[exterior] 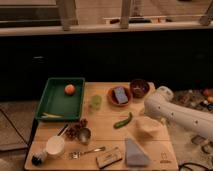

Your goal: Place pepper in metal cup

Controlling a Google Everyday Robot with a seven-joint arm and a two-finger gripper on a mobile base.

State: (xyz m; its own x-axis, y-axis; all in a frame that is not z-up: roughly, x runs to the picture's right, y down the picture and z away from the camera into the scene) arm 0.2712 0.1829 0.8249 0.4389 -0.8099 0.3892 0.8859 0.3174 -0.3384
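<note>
Single arm (pixel 186 118), white casing, enters from the frame edge at about 4 o'clock. It runs as one thick segment toward 10 o'clock. The segment ends in a rounded joint (pixel 161 94) at about 3 o'clock of centre. The wrist turns down from that joint. The gripper (pixel 149 125) hangs below it, at about 4 o'clock of centre, pointing toward 6 o'clock.

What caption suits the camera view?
Gripper beside the green pepper on its right, metal cup farther left.
</note>
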